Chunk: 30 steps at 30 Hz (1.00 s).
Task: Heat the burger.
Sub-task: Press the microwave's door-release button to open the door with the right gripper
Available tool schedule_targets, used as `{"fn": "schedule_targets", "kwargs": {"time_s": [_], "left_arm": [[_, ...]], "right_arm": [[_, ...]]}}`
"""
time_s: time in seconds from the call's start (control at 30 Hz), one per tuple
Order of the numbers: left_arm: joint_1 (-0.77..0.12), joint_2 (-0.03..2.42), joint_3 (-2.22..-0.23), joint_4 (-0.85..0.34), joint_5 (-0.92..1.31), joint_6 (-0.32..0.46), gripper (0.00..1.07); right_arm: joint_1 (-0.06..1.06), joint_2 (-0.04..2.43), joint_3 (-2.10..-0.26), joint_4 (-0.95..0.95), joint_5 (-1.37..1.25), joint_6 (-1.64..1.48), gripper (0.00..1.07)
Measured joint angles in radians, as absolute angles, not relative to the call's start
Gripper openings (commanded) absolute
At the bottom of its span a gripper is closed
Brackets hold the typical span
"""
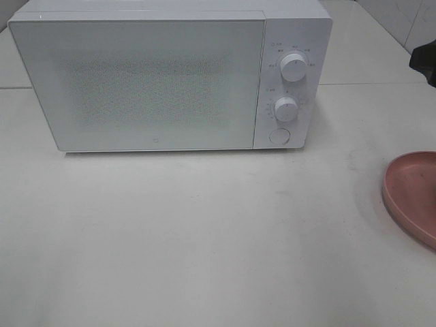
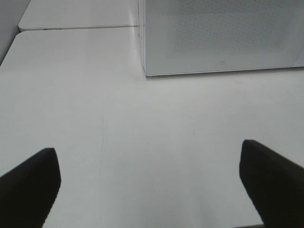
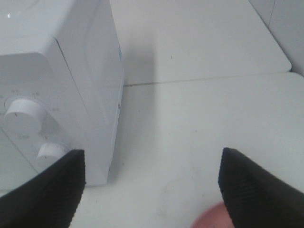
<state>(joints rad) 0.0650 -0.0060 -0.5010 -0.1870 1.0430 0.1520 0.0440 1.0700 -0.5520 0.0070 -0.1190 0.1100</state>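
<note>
The burger is not in view in any frame. The white microwave stands at the back of the table with its door shut; it also shows in the left wrist view and the right wrist view. The pink speckled plate lies at the right edge, and its visible part is bare. My left gripper is open and empty over the table in front of the microwave's left corner. My right gripper is open and empty, above the plate's rim and to the right of the microwave.
The microwave has two knobs and a round button on its right panel. A dark part of my right arm shows at the far right edge. The white table has a seam behind.
</note>
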Motion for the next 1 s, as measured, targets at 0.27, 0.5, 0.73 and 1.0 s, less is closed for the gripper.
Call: {"fn": "schedule_targets", "kwargs": {"time_s": [0.27,0.5,0.73,1.0], "left_arm": [[0.065,-0.006,-0.501,-0.187,1.043,0.152,0.96],[0.065,-0.006,-0.501,-0.187,1.043,0.152,0.96],[0.065,-0.006,-0.501,-0.187,1.043,0.152,0.96],[0.065,-0.006,-0.501,-0.187,1.043,0.152,0.96]], "right_arm": [[0.099,1.125,-0.429,0.088,-0.491,0.082,0.73],[0.290,1.207,-0.343,0.311,-0.701,-0.116,0.73],[0.452,1.293,-0.329,0.532,-0.857,-0.279,0.73],[0.604,1.400,-0.330,0.718,-0.947,-0.330,0.73]]}}
